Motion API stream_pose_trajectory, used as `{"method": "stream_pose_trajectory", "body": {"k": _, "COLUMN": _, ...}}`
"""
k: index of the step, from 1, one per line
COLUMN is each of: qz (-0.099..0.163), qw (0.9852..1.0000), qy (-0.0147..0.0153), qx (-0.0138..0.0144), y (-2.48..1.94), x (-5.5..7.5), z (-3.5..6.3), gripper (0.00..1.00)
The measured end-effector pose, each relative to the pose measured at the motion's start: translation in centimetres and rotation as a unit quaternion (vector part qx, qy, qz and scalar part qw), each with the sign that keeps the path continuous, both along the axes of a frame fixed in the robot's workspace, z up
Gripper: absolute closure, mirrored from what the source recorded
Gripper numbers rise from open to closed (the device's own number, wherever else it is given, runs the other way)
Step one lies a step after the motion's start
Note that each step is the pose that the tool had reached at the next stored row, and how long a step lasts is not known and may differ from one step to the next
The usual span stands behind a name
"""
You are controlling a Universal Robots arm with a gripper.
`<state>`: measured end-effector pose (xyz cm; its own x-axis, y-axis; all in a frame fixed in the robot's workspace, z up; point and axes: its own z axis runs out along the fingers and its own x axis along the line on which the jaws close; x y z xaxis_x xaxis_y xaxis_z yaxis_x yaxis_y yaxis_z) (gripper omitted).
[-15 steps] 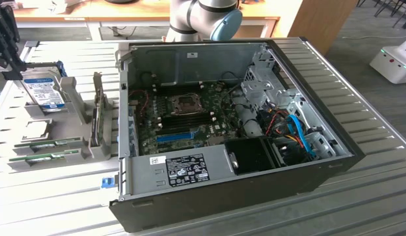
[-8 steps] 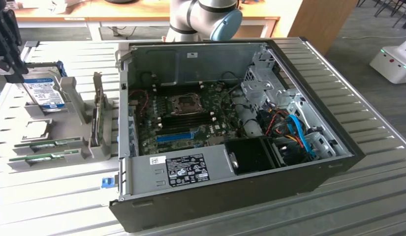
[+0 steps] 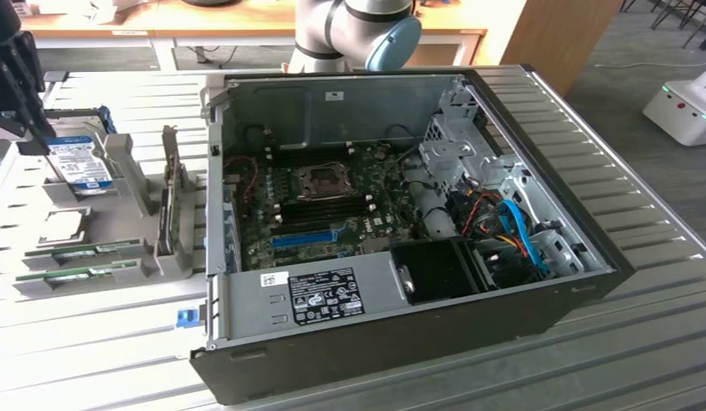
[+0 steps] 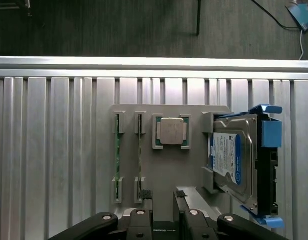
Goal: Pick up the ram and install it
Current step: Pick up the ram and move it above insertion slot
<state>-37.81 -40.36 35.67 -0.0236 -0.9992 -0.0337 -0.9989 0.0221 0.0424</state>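
Two ram sticks, thin green boards, stand on edge in slots of a grey holder: one ram and a second beside it. In the exterior view they lie at the holder's near end, ram and its neighbour. My gripper hangs above the holder, open, with nothing between its fingers. In the exterior view the gripper is the dark shape at the far left, over the hard drive end of the holder and well apart from the ram.
An open computer case lies on the slatted metal table, its motherboard exposed with a blue slot. The holder also carries a processor chip and a silver hard drive in a blue bracket. A white robot base stands on the floor.
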Motion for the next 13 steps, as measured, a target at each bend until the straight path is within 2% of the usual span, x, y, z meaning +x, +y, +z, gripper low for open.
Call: {"method": "stream_pose_trajectory", "body": {"k": 13, "qz": 0.000, "qw": 1.0000, "qy": -0.0001, "qx": 0.0000, "y": 0.00, "x": 0.0, "z": -2.34, "gripper": 0.70}}
